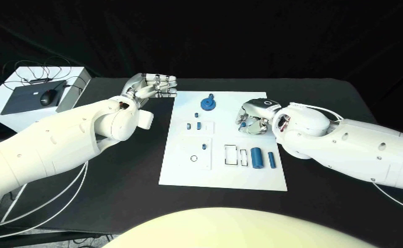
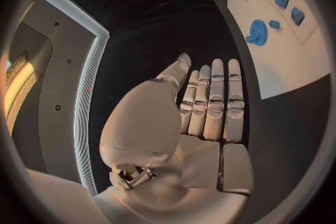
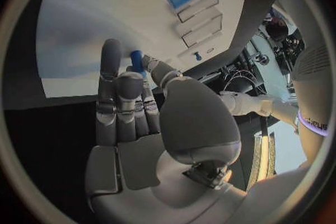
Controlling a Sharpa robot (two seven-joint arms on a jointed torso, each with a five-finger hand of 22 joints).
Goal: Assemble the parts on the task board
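Note:
The white task board (image 1: 220, 169) lies mid-table. A blue gear (image 1: 208, 104) stands near its far edge, with small blue parts (image 1: 199, 124) below it and two blue cylinders (image 1: 257, 158) toward the near right. My right hand (image 1: 256, 117) hovers over the board's right side; in the right wrist view its thumb and fingers (image 3: 115, 95) pinch a small blue part (image 3: 137, 60) above the board (image 3: 105, 22). My left hand (image 1: 153, 87) hangs off the board's far left corner, fingers straight and holding nothing. In the left wrist view, the left hand (image 2: 210, 106) points toward the gear (image 2: 257, 32).
A white box (image 1: 74, 76) with a black pad and a mouse (image 1: 50, 97) sits at the table's far left, with cables around it. Rectangular slots (image 1: 231, 153) and a ring outline (image 1: 195, 158) mark the board's near half.

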